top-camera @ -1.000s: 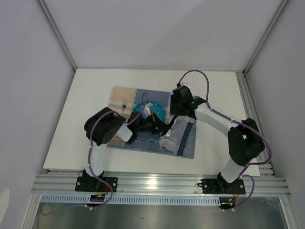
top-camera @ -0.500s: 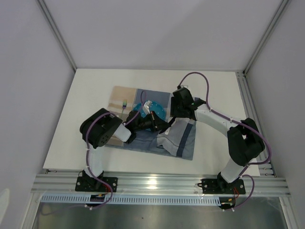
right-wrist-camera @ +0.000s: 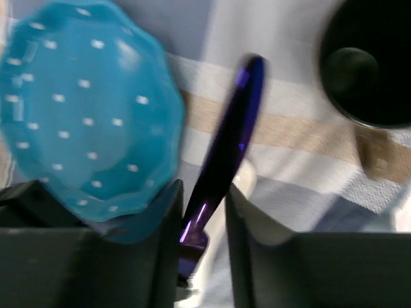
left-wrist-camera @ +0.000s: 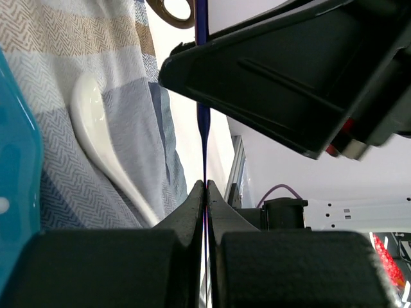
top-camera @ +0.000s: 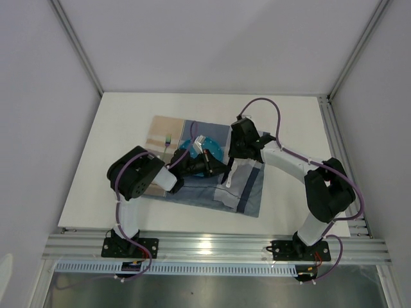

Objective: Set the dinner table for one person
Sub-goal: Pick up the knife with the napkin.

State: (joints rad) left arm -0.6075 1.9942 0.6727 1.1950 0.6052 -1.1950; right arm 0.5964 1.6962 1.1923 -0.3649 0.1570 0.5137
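The white dinner table (top-camera: 122, 128) carries a blue-and-beige checked placemat (top-camera: 247, 192). On it are a teal dotted plate (top-camera: 192, 146), a fork (top-camera: 167, 138) to its left and a white spoon (left-wrist-camera: 96, 128). My left gripper (top-camera: 217, 168) is shut on a thin purple knife (top-camera: 226, 177), seen edge-on in the left wrist view (left-wrist-camera: 203, 122). My right gripper (top-camera: 230, 165) is right above it. In the right wrist view the knife (right-wrist-camera: 228, 128) lies between my right gripper's (right-wrist-camera: 202, 205) parted fingers, over the spoon (right-wrist-camera: 247, 176) and beside the plate (right-wrist-camera: 77, 109).
A black mug (right-wrist-camera: 372, 64) with a beige handle stands on the placemat (right-wrist-camera: 295, 128) right of the knife. The right arm's black body (left-wrist-camera: 308, 70) fills the upper right of the left wrist view. Silver rails (top-camera: 212, 247) run along the table's near edge.
The rumpled right part of the placemat has settled flatter. The right gripper has shifted slightly left toward the left gripper. The knife now hangs between the two grippers.
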